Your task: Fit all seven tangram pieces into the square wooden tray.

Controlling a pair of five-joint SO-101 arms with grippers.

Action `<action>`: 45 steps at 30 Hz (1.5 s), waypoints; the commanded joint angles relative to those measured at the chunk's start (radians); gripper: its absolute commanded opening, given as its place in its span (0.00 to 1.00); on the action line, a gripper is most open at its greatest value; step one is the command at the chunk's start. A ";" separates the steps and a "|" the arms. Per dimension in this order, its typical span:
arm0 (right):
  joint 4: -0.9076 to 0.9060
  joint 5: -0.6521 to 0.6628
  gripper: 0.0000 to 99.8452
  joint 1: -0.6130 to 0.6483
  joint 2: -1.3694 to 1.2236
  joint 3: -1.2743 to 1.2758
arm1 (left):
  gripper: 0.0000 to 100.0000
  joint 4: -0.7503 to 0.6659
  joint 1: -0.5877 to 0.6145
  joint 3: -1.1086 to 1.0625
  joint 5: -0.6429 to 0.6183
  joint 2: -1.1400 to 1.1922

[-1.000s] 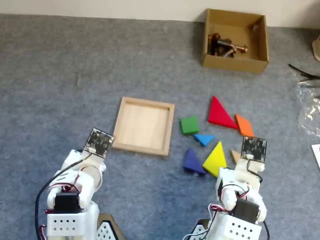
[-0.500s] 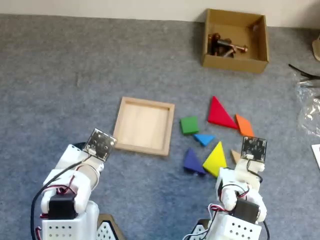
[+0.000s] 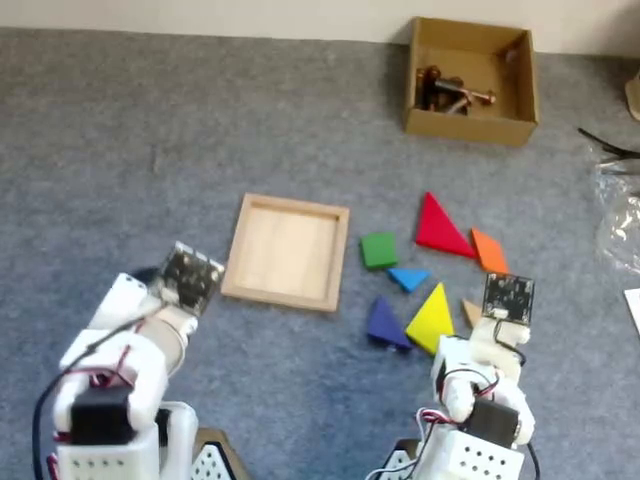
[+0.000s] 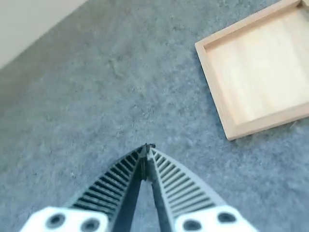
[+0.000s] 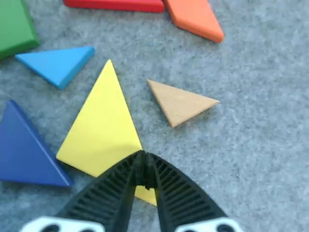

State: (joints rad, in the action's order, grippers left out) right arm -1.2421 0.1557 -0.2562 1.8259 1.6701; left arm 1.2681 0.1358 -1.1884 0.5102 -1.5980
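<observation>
Left claw (image 4: 146, 149) is seen pinched shut, nothing held, over grey carpet (image 4: 72, 96). The square wooden tray (image 4: 212, 92) lies ahead, with bare carpet between. Right claw (image 5: 144, 168) is closed too and empty, tips over the flat yellow triangle (image 5: 101, 128), maybe touching it. A tan wooden triangle (image 5: 181, 103) sits just beyond, and a dark blue triangle (image 5: 21, 150) lies beside. Farther ahead are a light-blue triangle (image 5: 55, 63), a green square (image 5: 14, 26) and an orange parallelogram (image 5: 193, 17).

The left claw (image 4: 147, 149) is closed, ribbed tips pressed together just above the grey carpet. The wooden tray (image 4: 260, 72) lies flat near its 2 o'clock, apart from it.
</observation>
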 commanded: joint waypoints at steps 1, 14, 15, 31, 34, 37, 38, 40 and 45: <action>-0.007 -0.006 0.01 -0.012 0.013 0.150 | 0.01 0.002 -0.012 0.219 0.006 0.286; -0.007 -0.006 0.01 -0.012 0.013 0.150 | 0.01 0.057 -0.334 0.522 0.002 0.820; -0.007 -0.006 0.01 -0.012 0.013 0.150 | 0.01 0.052 -0.367 0.526 0.002 0.843; -0.007 -0.006 0.01 -0.012 0.013 0.150 | 0.01 -0.149 -0.670 0.544 0.002 1.104; -0.007 -0.006 0.01 -0.012 0.013 0.150 | 0.01 -0.216 -0.680 0.542 0.002 1.125; -0.007 -0.006 0.01 -0.012 0.013 0.150 | 0.01 -0.288 -0.728 0.544 0.000 1.150; -0.007 -0.006 0.01 -0.012 0.013 0.150 | 0.01 -0.305 -0.754 0.544 -0.002 1.162; -0.007 -0.006 0.01 -0.012 0.013 0.150 | 0.01 -0.328 -0.780 0.549 -0.048 1.187; -0.007 -0.006 0.01 -0.012 0.013 0.150 | 0.01 -0.391 -0.756 0.544 -0.132 1.234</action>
State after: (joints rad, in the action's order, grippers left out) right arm -1.2421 0.1557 -0.2562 1.8259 1.6701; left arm 0.9244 -0.6268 -0.6882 0.4258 -0.3767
